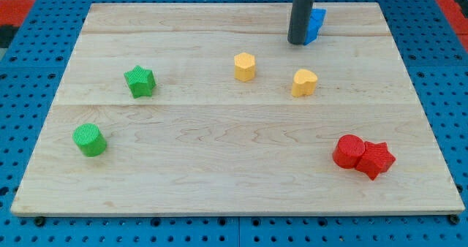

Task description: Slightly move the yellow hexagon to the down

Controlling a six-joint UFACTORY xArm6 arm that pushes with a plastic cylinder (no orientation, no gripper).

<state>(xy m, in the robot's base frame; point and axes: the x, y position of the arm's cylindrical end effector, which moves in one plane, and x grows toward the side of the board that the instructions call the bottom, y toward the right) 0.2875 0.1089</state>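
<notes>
Hovering near the board's top edge, my tip [298, 42] touches the blue block [316, 25], above-right of the yellow hexagon [244, 66]; no pincer fitted, just a rod.

Bare board lies below the yellow hexagon [244, 66]. A yellow heart-like block [304, 82] sits near (the view's right).

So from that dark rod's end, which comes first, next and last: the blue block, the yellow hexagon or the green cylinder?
Measured from my tip, in the camera view:
1. Blue block, right beside the tip, partly hidden behind the rod, at the view's top.
2. Yellow hexagon block, below and left of the tip.
3. Green cylinder block, far off at the view's lower left.
</notes>
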